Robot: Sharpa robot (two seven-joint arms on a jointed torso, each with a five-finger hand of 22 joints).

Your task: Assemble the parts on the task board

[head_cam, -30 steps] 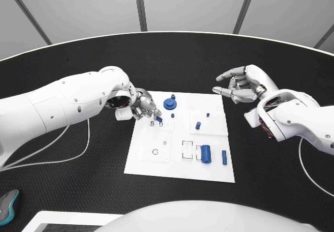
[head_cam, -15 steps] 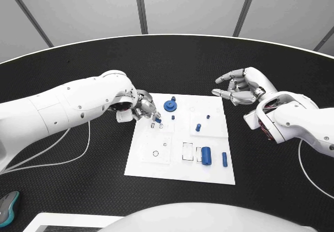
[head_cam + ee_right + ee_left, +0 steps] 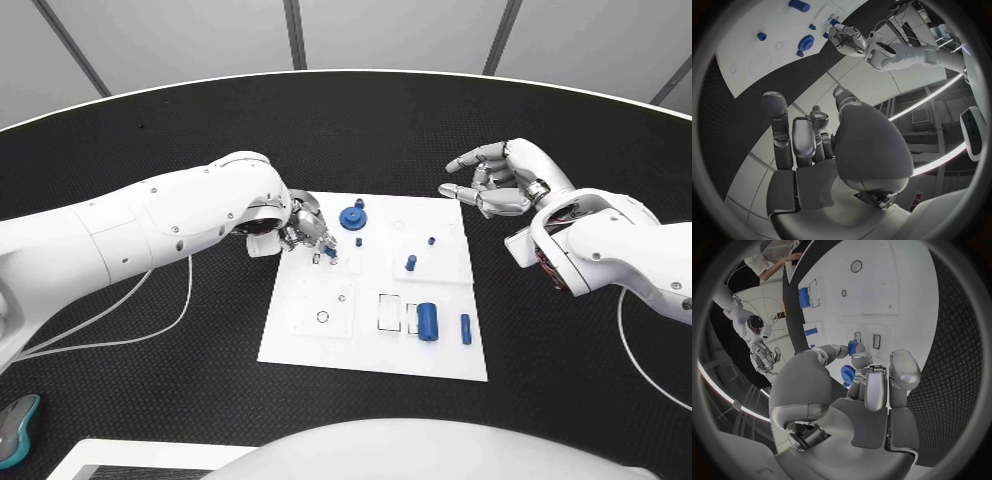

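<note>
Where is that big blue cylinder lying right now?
In the head view the big blue cylinder lies flat on the task board, in its near right part, between a small outlined slot and a thinner blue pin, well away from both hands.

surface: black table [image 3: 173, 400] | on it: white task board [image 3: 296, 340], white cable [image 3: 152, 325] at left

The table [image 3: 173, 400] is matt black with a fine ribbed, rubbery texture, plain just beside the left robot hand [image 3: 306, 228]. Under that robot hand's fingers lies the board [image 3: 440, 355], smooth matt white plastic, its parts [image 3: 427, 321] satin blue plastic. Both robot hands, left and right [image 3: 495, 180], look like brushed silver metal.
</note>
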